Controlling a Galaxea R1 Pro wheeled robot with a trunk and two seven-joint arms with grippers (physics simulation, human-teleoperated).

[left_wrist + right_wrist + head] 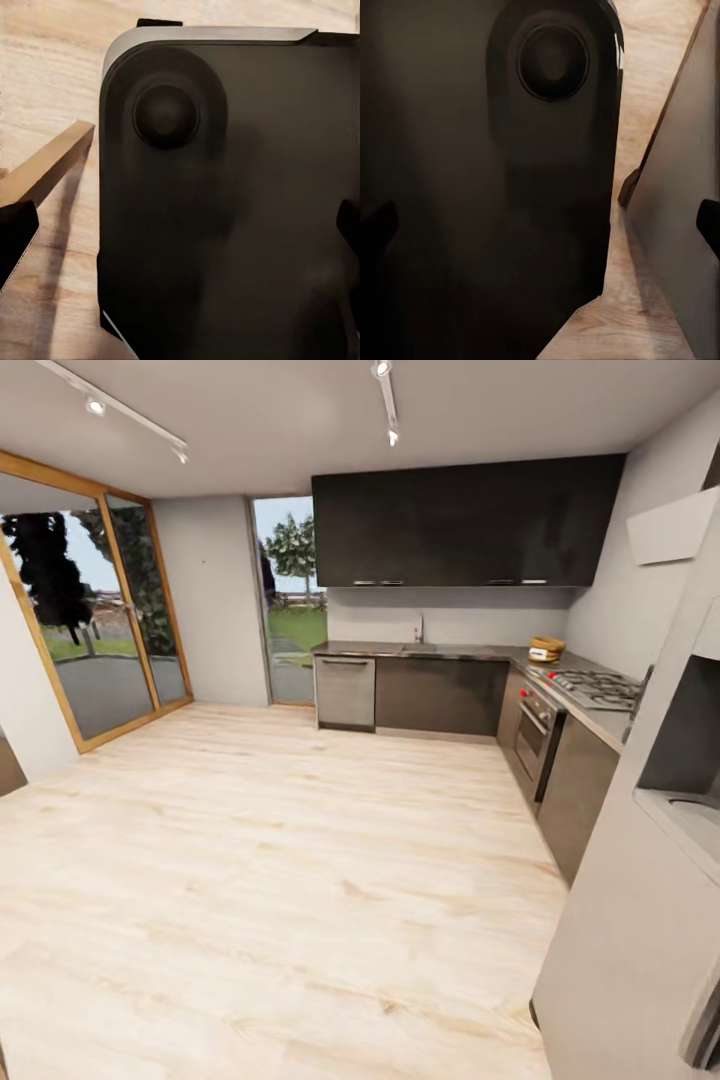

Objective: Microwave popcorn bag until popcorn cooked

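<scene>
- The head view looks across a kitchen with a pale wood floor; the grey countertop runs along the far wall and turns down the right side over dark cabinets
- The popcorn bag stands upright on the countertop at the far right corner, a small tan sack with a white label, just beyond the gas hob and well apart from the robot
- A built-in oven with red knobs sits under the hob; a steel dishwasher is at the left end of the far cabinets, and a tap rises over the sink
- Close on the right stands a tall pale unit with an open niche
- Left gripper: its dark fingertips show at opposite edges of the left wrist view, so the jaws stand spread wide, holding and touching nothing; beyond them lies the robot's dark base over the wood floor
- Right gripper: its fingertips likewise sit at opposite edges of the right wrist view, jaws wide apart and empty, with a dark part of the robot's body and a grey panel beyond
</scene>
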